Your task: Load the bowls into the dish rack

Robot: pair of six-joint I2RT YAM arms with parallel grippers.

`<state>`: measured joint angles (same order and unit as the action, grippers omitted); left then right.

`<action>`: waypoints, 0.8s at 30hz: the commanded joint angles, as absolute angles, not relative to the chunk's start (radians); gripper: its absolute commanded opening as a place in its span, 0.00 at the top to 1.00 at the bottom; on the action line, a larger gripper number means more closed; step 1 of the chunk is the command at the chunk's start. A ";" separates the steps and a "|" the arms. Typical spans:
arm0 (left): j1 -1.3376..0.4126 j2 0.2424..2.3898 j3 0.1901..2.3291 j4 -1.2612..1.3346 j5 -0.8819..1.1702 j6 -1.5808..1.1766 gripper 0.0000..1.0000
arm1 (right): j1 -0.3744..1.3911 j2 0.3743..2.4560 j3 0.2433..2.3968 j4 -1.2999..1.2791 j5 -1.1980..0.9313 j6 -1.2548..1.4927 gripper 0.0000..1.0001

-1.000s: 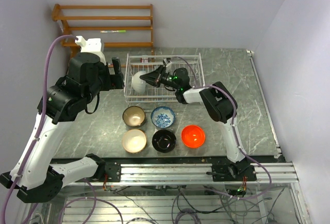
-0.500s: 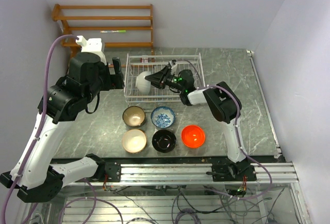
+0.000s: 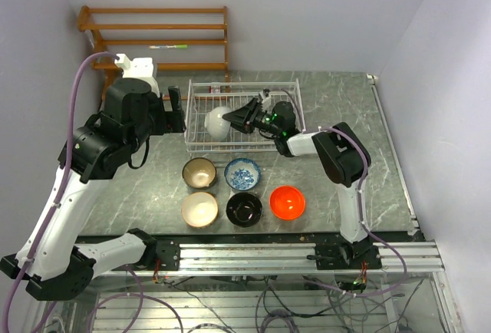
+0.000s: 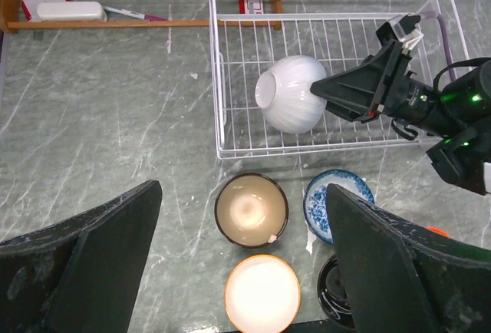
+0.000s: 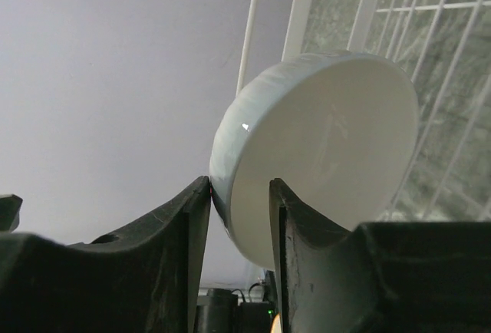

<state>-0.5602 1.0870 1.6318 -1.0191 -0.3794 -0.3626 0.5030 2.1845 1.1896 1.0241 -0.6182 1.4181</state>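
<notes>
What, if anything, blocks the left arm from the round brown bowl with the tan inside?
Likely yes: the open left end effector hangs facing the brown bowl, nothing covers it, and the right end effector is away at the white round bowl in the white wire rack.

Robot lab, two arms [image 3: 100, 141] bolted to aluminium rail [image 3: 253, 255], loose cables [image 3: 230, 302], plain walls [image 3: 307, 11]

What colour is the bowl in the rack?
The bowl is white; the left wrist view shows it best.
</notes>
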 commanded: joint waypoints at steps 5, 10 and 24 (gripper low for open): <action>-0.566 1.081 1.608 -0.975 -0.370 -0.355 0.00 | 0.449 2.049 1.119 0.856 -0.577 1.289 0.61; -0.566 1.074 1.602 -0.970 -0.361 -0.357 0.00 | 0.435 1.986 1.111 0.766 -0.558 1.229 0.59; -0.566 1.065 1.607 -0.982 -0.367 -0.345 0.01 | 0.457 1.932 1.303 0.314 -0.473 0.978 0.57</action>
<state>-0.5602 1.0798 1.6062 -1.0065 -0.3721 -0.3622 0.4351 1.9594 1.1809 0.5365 -0.5243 1.1206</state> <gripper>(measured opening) 0.997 0.425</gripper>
